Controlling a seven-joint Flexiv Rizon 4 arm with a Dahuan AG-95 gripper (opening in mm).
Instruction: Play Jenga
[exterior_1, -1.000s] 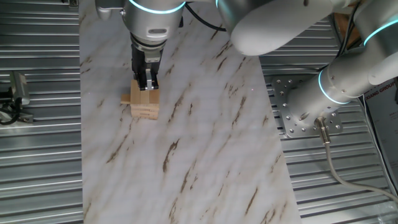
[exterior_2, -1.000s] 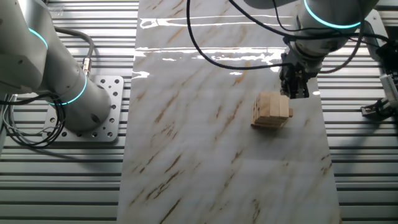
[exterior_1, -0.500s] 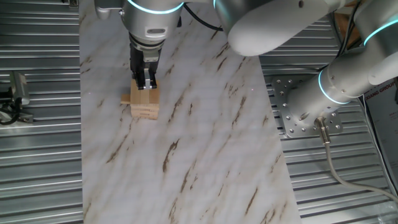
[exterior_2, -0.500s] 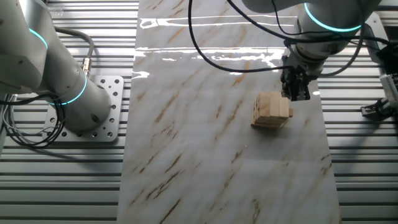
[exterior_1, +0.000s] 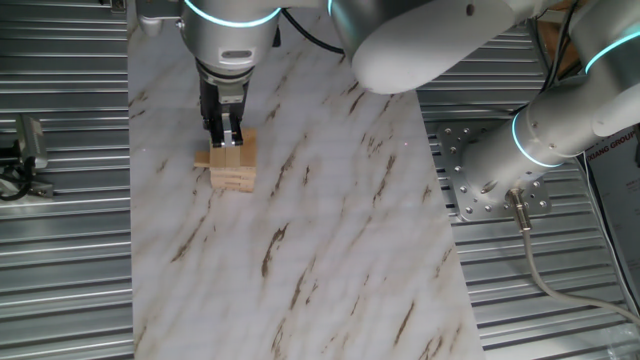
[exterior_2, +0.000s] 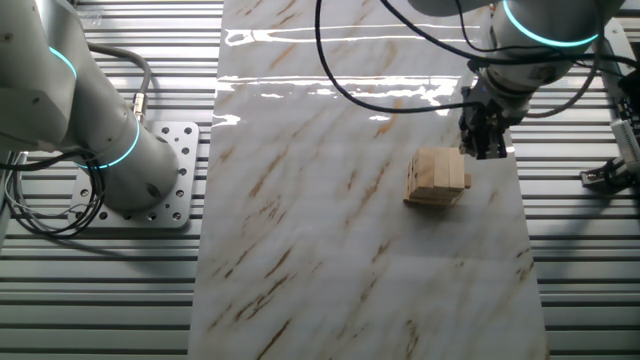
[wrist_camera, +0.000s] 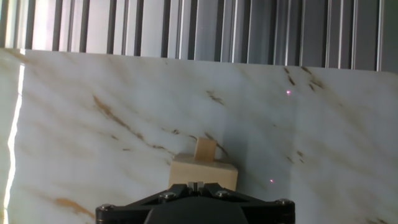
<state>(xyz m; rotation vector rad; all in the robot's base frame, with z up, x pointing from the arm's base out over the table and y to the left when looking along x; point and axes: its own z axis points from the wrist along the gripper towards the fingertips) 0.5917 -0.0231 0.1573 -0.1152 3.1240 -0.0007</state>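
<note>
Marble-patterned tabletop (exterior_1: 330, 230): block stack (exterior_1: 232, 168), one block jutting sideways. Gripper (exterior_1: 224, 141) above it, fingers pressed together, holding nothing. Recommended: push slowly, squarely, avoiding neighbours.

Surface: white marble-pattern board (exterior_1: 330, 230), brown veins | Surround: ribbed metal slats (exterior_1: 60, 260) — both sides | Light: glare streaks at board's far edge (exterior_2: 300, 40) — overhead source

two high opposite views, close hand view, shared marble table (exterior_1: 330, 240)
</note>
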